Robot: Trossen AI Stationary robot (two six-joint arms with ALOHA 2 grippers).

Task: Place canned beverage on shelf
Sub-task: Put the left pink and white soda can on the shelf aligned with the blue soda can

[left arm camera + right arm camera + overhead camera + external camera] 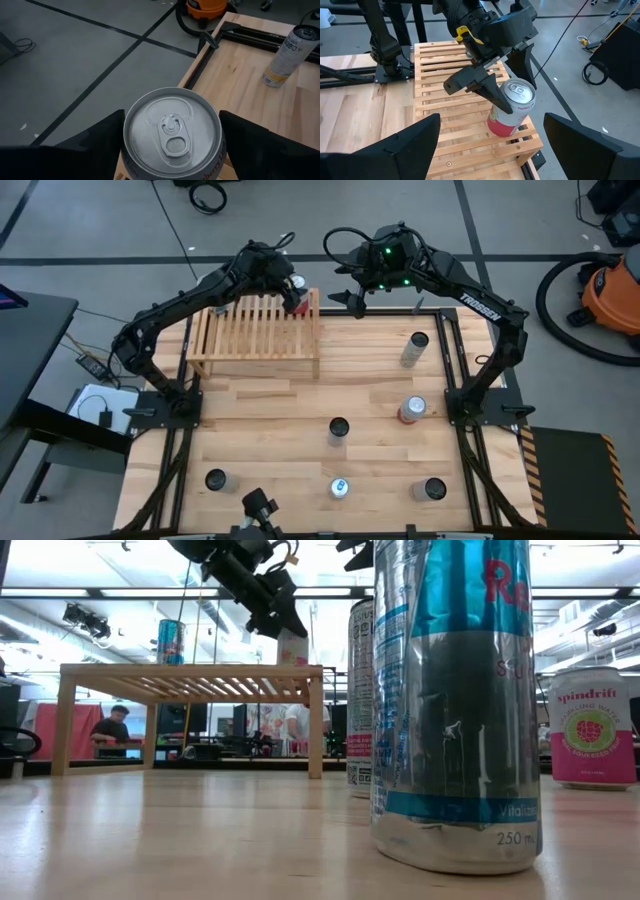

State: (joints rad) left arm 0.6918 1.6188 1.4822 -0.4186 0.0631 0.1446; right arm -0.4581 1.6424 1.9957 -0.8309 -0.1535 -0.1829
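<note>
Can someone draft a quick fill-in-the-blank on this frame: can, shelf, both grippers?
1. The red can stands upright on the slatted wooden ____.
2. The ____ gripper straddles that can, a finger on either side.
3. The can sits near a ____ of the shelf, not its middle.
4. The right gripper holds ____.

Missing words: shelf; left; corner; nothing

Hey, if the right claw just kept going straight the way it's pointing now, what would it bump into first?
Most likely the red can standing on the shelf, or the left claw around it. Both lie straight ahead between the right claw's open fingers in the right wrist view; depth is unclear.
</note>
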